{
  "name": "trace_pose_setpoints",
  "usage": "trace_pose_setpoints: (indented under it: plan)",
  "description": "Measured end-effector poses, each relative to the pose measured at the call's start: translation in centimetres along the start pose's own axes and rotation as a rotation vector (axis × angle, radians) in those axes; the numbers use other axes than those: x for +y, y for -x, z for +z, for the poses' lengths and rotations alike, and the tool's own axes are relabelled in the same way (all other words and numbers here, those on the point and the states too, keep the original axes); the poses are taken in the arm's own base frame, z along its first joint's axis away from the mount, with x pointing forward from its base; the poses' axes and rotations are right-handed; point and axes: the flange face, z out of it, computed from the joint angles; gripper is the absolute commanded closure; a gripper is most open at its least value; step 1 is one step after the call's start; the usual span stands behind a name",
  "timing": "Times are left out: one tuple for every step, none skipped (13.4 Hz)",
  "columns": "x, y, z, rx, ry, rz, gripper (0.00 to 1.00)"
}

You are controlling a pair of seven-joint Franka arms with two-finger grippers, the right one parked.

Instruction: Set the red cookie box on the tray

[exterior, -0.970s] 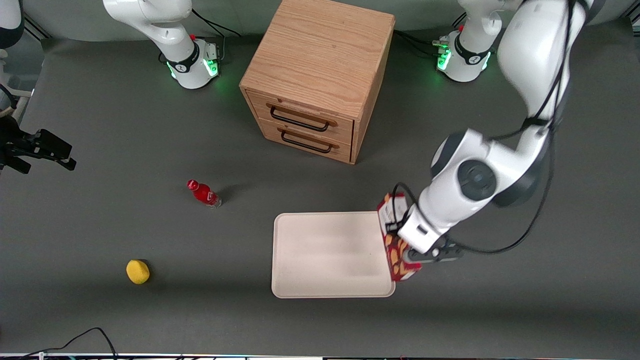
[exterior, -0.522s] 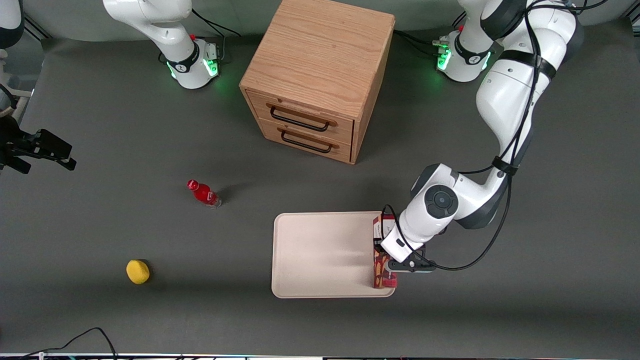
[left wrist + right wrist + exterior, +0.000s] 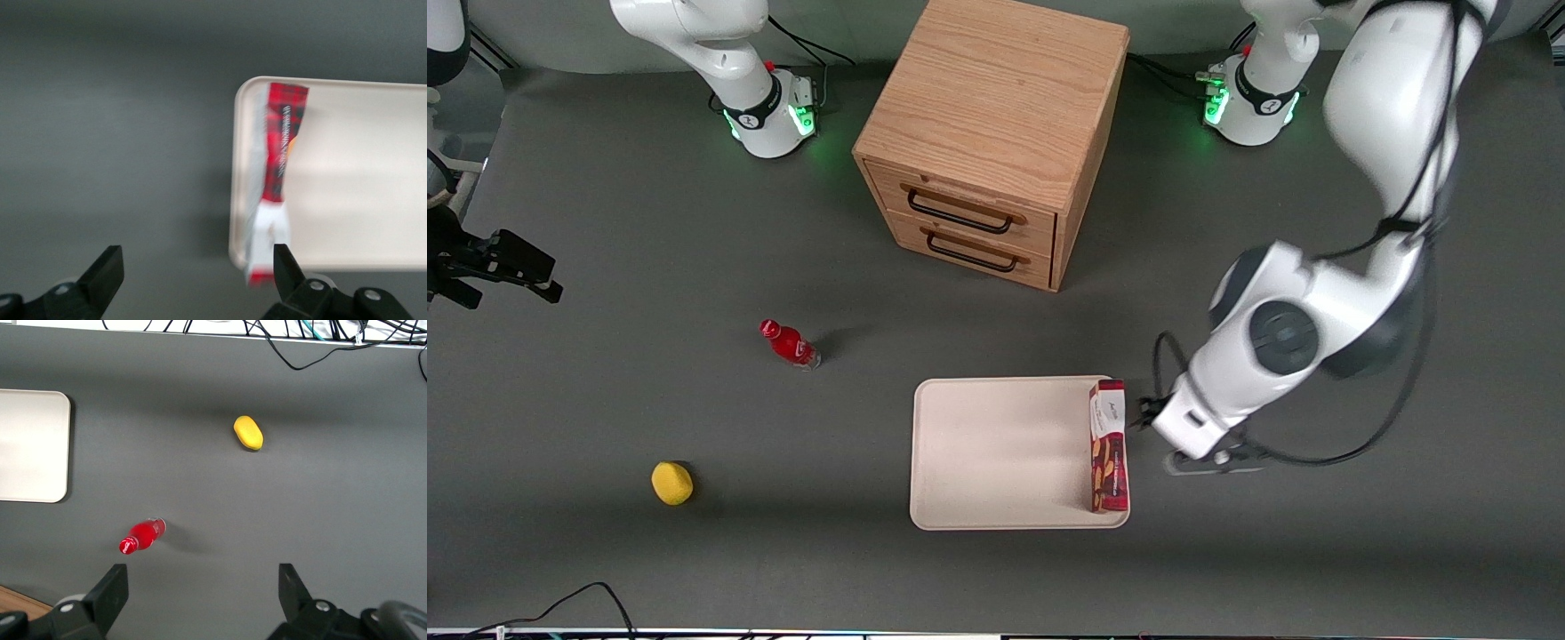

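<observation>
The red cookie box (image 3: pixel 1108 444) stands on its long narrow side on the cream-white tray (image 3: pixel 1005 453), along the tray's edge toward the working arm's end, white label end farther from the front camera. My left gripper (image 3: pixel 1209 462) is open and empty, raised above the bare table just beside that tray edge, apart from the box. In the left wrist view the gripper (image 3: pixel 195 263) is over grey table, with the box (image 3: pixel 277 153) and the tray (image 3: pixel 353 180) ahead of one fingertip (image 3: pixel 281 260). The tray's corner also shows in the right wrist view (image 3: pixel 33 447).
A wooden two-drawer cabinet (image 3: pixel 987 142) stands farther from the front camera than the tray. A small red bottle (image 3: pixel 789 344) and a yellow lemon-like object (image 3: pixel 671 483) lie toward the parked arm's end. A cable (image 3: pixel 596 591) lies at the table's near edge.
The gripper carried the box onto the tray's edge, let go of it, and has drawn away toward the working arm's end. The box stays on the tray.
</observation>
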Motion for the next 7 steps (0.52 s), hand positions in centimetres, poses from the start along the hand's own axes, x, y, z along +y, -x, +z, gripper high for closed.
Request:
trace_pose_setpoints:
  plan:
    - [-2.3,0.7,-4.4,-0.019,-0.017,0.012,0.0]
    - [-5.2,1.4,-8.6,-0.038,-0.022,0.031,0.0]
    - [-8.7,2.4,-12.5,-0.063,-0.024,0.056,0.0]
    - [-12.5,3.7,-16.0,-0.09,-0.024,0.085,0.0]
    - [-15.9,5.1,-18.8,-0.113,-0.021,0.109,0.0]
    - [-18.8,6.5,-20.7,-0.129,-0.018,0.122,0.0]
    - [-21.1,8.1,-21.9,-0.14,-0.015,0.133,0.0]
